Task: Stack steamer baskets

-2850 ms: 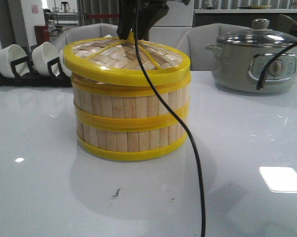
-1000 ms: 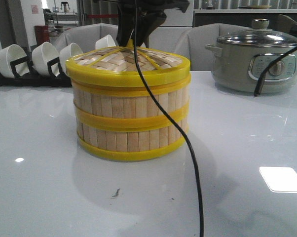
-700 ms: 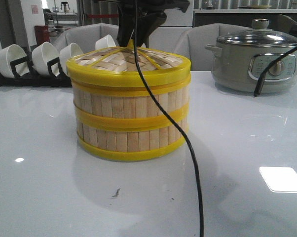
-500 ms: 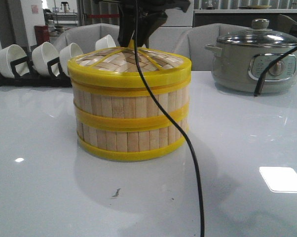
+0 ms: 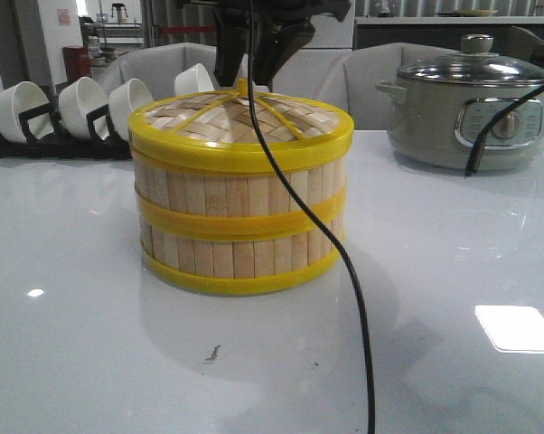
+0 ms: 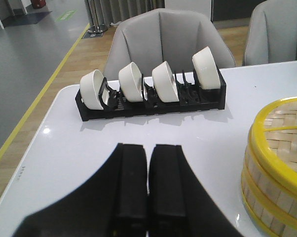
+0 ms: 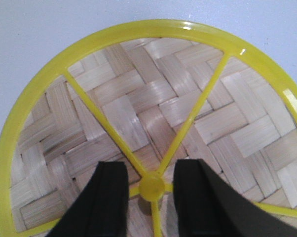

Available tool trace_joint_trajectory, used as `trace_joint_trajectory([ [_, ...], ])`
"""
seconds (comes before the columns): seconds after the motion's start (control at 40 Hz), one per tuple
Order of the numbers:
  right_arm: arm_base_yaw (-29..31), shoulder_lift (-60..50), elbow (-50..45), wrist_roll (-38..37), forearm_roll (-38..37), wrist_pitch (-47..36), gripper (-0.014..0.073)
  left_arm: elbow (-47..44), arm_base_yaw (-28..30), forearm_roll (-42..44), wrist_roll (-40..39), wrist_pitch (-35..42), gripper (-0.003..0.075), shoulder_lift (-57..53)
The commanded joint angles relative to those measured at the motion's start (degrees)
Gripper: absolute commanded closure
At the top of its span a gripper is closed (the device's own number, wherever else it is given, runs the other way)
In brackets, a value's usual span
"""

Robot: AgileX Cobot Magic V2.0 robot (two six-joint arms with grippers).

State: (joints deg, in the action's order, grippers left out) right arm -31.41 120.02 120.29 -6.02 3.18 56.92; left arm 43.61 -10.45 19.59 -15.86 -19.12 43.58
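Change: your lid, tilted earlier, now sits level on the steamer baskets.
Baskets: stacked mid-tabletop.
Right tool: parted, straddling the lid's hub.
Left tool: clenched, empty.

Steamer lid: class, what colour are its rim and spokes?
Yellow, over pale woven bamboo; the lid shows best in the right wrist view.
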Motion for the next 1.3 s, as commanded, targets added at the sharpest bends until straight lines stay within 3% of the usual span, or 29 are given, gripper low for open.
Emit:
trace_joint_trajectory([
  [0.0, 0.1, -3.6, 2.2, 0.7, -0.1, -3.0, 0.0239, 1.6, 0.1, 0.1, -0.1, 4.1, 0.0634, -0.1],
  [0.53, 0.1, -7.5, 2.7, 0.7, -0.4, -8.3, 0.0265, 1.6, 0.1, 0.1, -0.1, 4.1, 0.0633, -0.1],
  [0.62, 0.1, -8.4, 2.8, 0.7, -1.5, -8.2, 0.0394, 1.6, 0.1, 0.1, -0.1, 4.1, 0.0634, -0.1],
  [0.7, 0.1, -9.3, 2.8, 0.7, -3.2, -7.8, 0.0554, 1.6, 0.1, 0.1, -0.1, 4.1, 0.0634, -0.1],
  [1.27, 0.2, -19.2, 2.8, -1.4, -13.0, -4.4, 0.0537, 1.6, 0.1, 0.1, -0.1, 4.1, 0.0634, -0.1],
])
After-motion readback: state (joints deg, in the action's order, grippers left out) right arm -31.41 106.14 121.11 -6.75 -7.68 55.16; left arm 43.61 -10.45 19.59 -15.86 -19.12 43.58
